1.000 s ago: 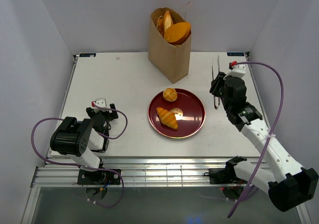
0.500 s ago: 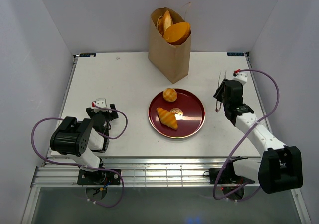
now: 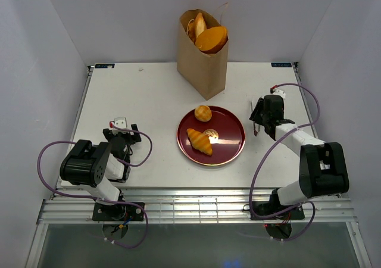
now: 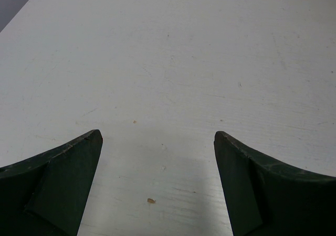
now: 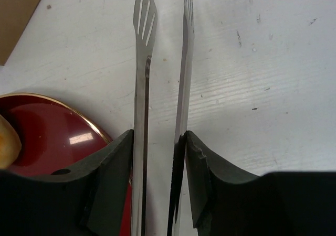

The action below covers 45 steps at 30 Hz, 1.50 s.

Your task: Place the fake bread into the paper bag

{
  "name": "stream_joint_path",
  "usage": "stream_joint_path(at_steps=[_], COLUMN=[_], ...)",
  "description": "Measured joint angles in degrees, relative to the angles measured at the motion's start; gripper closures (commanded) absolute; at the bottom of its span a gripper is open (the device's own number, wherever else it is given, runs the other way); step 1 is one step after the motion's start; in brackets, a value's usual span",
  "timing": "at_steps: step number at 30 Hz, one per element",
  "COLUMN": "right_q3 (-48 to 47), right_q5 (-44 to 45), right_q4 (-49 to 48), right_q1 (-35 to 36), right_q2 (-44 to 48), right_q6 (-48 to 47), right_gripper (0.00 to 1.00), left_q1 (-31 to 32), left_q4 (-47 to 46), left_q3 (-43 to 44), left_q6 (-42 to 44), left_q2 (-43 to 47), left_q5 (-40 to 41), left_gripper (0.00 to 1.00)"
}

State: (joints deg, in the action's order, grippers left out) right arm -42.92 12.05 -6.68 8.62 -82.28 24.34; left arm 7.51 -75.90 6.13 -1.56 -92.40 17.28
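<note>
The brown paper bag (image 3: 203, 65) stands at the back of the table with several fake breads (image 3: 211, 39) sticking out of its top. A croissant (image 3: 200, 141) and a round bun (image 3: 203, 113) lie on the dark red plate (image 3: 231, 142). My right gripper (image 3: 260, 120) is just right of the plate, low over the table. In the right wrist view it (image 5: 157, 136) is shut on metal tongs (image 5: 140, 63), whose two arms stand slightly apart and point away over bare table. My left gripper (image 3: 122, 134) is open and empty at the near left, with its jaws wide (image 4: 157, 141).
In the right wrist view the plate's gold rim (image 5: 79, 118) lies left of the tongs, an edge of the bun (image 5: 8, 141) shows at the far left, and a corner of the bag (image 5: 18, 10) is at the top left. Grey walls enclose the table.
The right arm has folded down and back toward its base. Its gripper and the tongs have come lower and slightly nearer the plate. The left arm and the breads have not moved.
</note>
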Motion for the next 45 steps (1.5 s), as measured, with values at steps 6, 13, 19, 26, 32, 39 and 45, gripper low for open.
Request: stream_joint_path(at_steps=[6, 13, 19, 26, 32, 39, 45], right_q3=[-1.9, -2.7, -3.0, -4.3, -4.3, -4.4, -6.6], right_q5=[-1.4, -1.6, -1.9, -2.5, -3.3, -3.3, -3.7], right_q4=[0.0, 0.3, 0.6, 1.2, 2.7, 4.0, 6.4], right_q1=[-0.1, -0.4, -0.6, -0.7, -0.7, -0.8, -0.8], right_q2=[-4.3, -7.0, -7.5, -9.0, -10.3, -10.6, -10.2], right_q6=[-1.0, -2.1, -2.3, -2.5, -2.5, -2.5, -2.3], right_gripper=[0.5, 0.47, 0.42, 0.39, 0.37, 0.3, 0.04], left_q1=[0.0, 0.0, 0.0, 0.0, 0.0, 0.0, 0.0], left_q4=[0.0, 0.0, 0.0, 0.0, 0.0, 0.0, 0.0], left_q3=[0.0, 0.0, 0.0, 0.0, 0.0, 0.0, 0.0], left_q6=[0.0, 0.0, 0.0, 0.0, 0.0, 0.0, 0.0], left_q2=[0.0, 0.0, 0.0, 0.0, 0.0, 0.0, 0.0], left_q5=[0.0, 0.0, 0.0, 0.0, 0.0, 0.0, 0.0], left_gripper=[0.02, 0.02, 0.02, 0.02, 0.02, 0.02, 0.02])
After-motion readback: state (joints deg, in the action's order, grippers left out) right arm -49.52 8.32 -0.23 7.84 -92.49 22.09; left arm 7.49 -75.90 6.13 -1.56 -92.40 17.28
